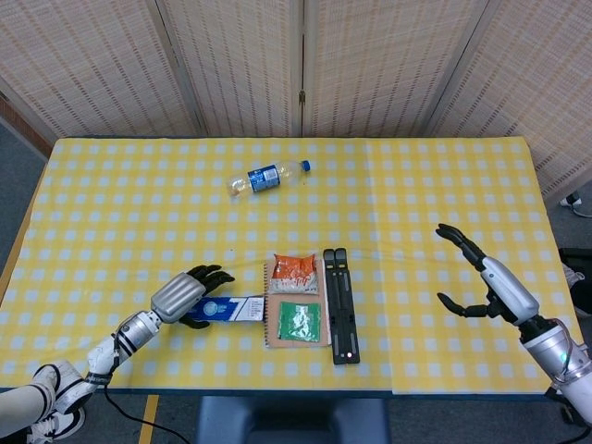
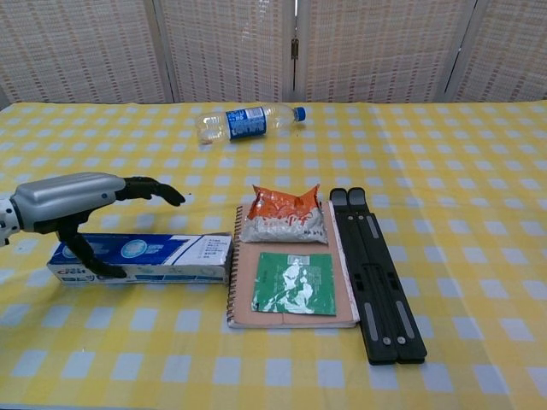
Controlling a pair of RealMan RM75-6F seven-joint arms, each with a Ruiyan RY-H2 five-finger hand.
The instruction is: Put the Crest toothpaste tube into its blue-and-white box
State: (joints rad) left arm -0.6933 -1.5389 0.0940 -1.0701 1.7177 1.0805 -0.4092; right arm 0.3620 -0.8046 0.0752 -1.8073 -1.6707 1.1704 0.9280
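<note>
The blue-and-white Crest box (image 1: 231,309) (image 2: 145,258) lies flat on the yellow checked table, its right end against the notebook's spiral edge. My left hand (image 1: 185,294) (image 2: 77,201) hovers over the box's left half with fingers stretched out above it and the thumb reaching down along the box's near side. No toothpaste tube shows outside the box. My right hand (image 1: 486,277) is far off at the table's right side, fingers spread and empty; the chest view does not show it.
A spiral notebook (image 1: 275,340) (image 2: 291,318) carries an orange packet (image 1: 295,272) (image 2: 285,215) and a green packet (image 1: 296,320) (image 2: 293,283). A black folded stand (image 1: 340,305) (image 2: 376,273) lies to its right. A water bottle (image 1: 266,177) (image 2: 244,122) lies further back.
</note>
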